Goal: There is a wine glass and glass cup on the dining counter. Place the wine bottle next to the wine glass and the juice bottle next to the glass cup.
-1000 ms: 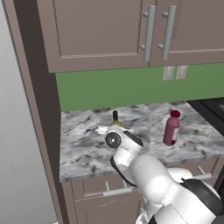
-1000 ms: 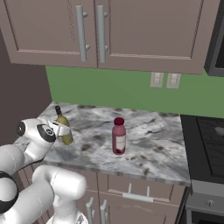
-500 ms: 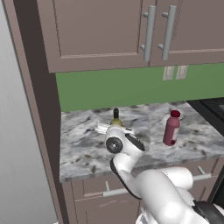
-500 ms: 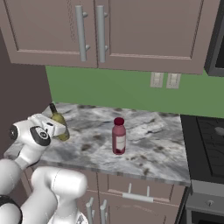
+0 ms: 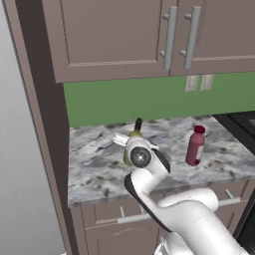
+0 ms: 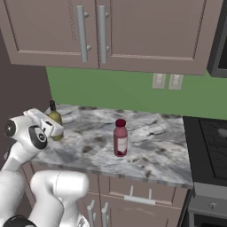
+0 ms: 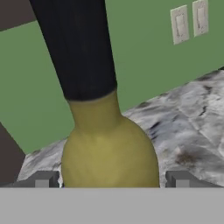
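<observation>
The wine bottle (image 7: 109, 153), olive-yellow with a black neck, is held tilted in my gripper over the left of the marbled wall counter (image 5: 99, 164). It also appears in the base views (image 5: 134, 133) (image 6: 54, 118), half behind my hand. My gripper (image 7: 111, 180) is closed on the bottle's body, one fingertip (image 7: 43, 179) on each side, holding it. The dark red juice bottle (image 5: 195, 146) (image 6: 120, 138) stands upright to the right, apart from my hand. The dining counter, wine glass and glass cup are out of view.
Brown upper cabinets (image 6: 102, 31) hang low over the counter. Behind it is a green wall with two outlet plates (image 6: 166, 81). A dark stove top (image 6: 213, 133) adjoins on the right, and a tall dark panel (image 5: 45, 124) bounds the left end.
My hand has moved together with the wine bottle, which still sits between the fingertips. The jaws stayed closed on it and the juice bottle kept its place.
</observation>
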